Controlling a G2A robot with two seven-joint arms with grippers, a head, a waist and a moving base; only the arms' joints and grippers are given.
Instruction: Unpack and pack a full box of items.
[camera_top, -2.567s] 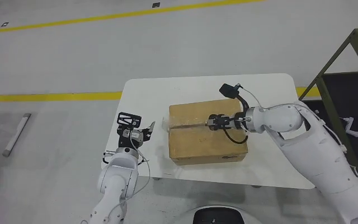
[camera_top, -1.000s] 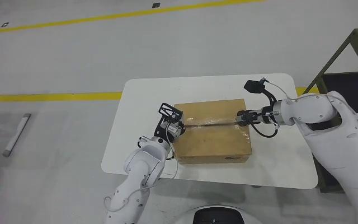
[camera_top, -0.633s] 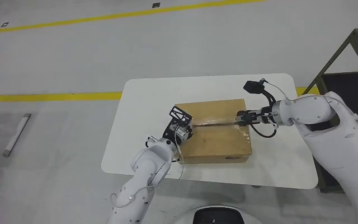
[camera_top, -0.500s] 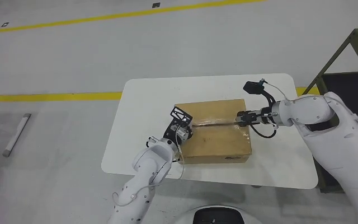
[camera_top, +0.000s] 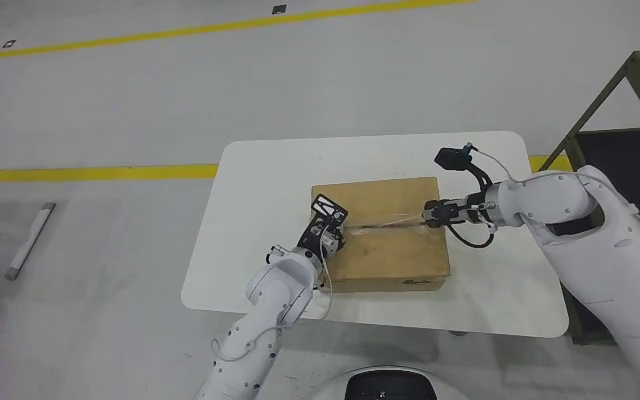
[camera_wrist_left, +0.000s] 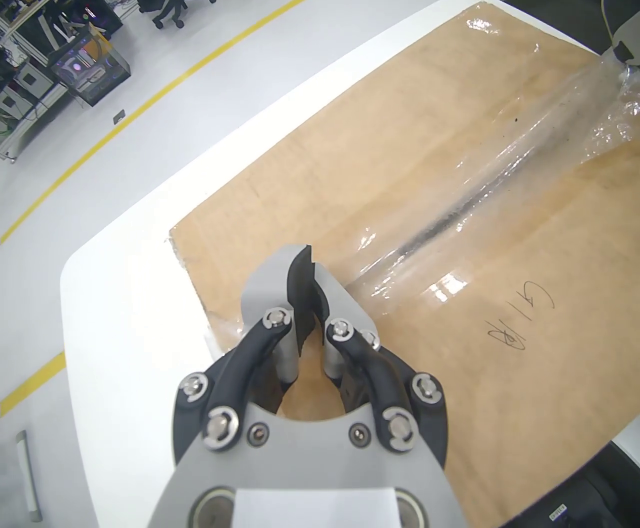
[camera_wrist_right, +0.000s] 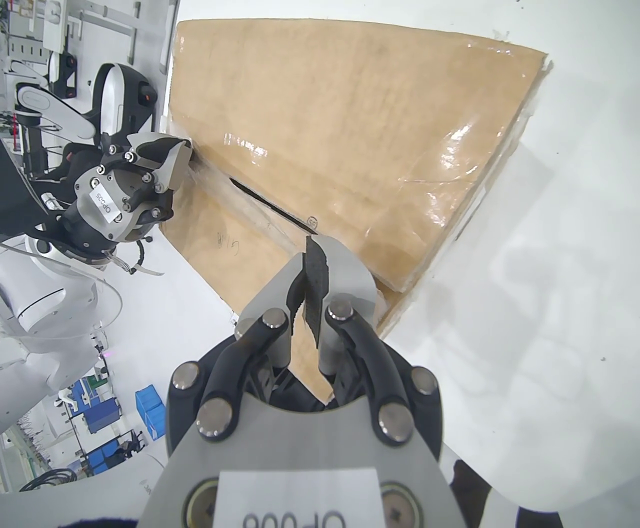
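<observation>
A brown cardboard box (camera_top: 375, 200) (camera_wrist_left: 400, 150) (camera_wrist_right: 350, 100) lies in the middle of the white table (camera_top: 260, 200). Clear tape (camera_top: 400, 221) (camera_wrist_left: 500, 185) (camera_wrist_right: 250, 200) runs along its centre seam and lifts off toward the box's right end. There my right gripper (camera_top: 425, 214) (camera_wrist_right: 314, 255) is shut on the peeled tape. My left gripper (camera_top: 326, 232) (camera_wrist_left: 301, 260) (camera_wrist_right: 175, 150) is shut, its tips resting on the box top at the seam's left end, beside the tape's end. A dark slit shows along the seam under the tape.
Bare table surface surrounds the box on all sides, widest at the left and the right front. A dark metal rack (camera_top: 600, 130) stands off the table's right edge. Yellow floor lines (camera_top: 100, 172) run behind the table.
The left arm swung in from the table's left side onto the box's left end. The right gripper drew back from mid-seam to the right end, pulling the tape up.
</observation>
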